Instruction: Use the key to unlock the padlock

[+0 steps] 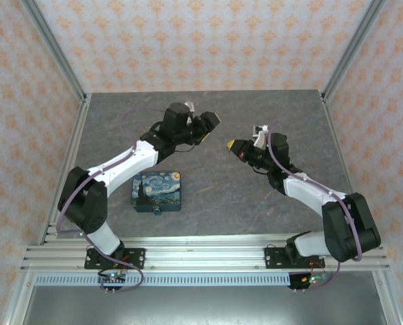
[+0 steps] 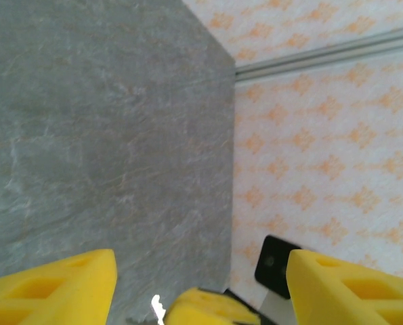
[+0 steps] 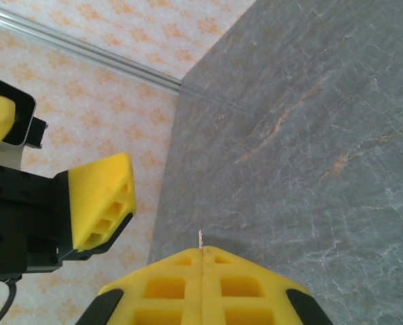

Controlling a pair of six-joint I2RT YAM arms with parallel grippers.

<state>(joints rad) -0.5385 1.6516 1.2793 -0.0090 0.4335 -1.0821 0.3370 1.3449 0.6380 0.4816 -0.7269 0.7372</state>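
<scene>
The right pincer [image 3: 201, 264] has its two yellow fingers pressed flat together. They pinch a thin sliver of metal that pokes out from the seam between them. Going by the task, this is likely the key [image 3: 200, 238], gripped at its head so the blade points forward.

Facing it tip to tip, raised above the table [image 1: 255, 196], the left pincer [image 2: 201, 274] is spread wide. Its fingers stand a little short of the right pincer's nose without touching it. The left wrist camera shows the key's bright tip low between them. The pose reads as a mid-air handover or regrip, probably to get a better hold on the key.

Both pincers hang over the middle of the grey table, well apart from the lock. Nearer the arm bases, on the left side, lies a painted box [image 1: 157, 189] in blue and yellow. The padlock [image 1: 158, 210], tiny and teal, sits at the box's near edge, touching it. It is too small to tell whether its shackle is closed. Unlocking has not yet begun.
</scene>
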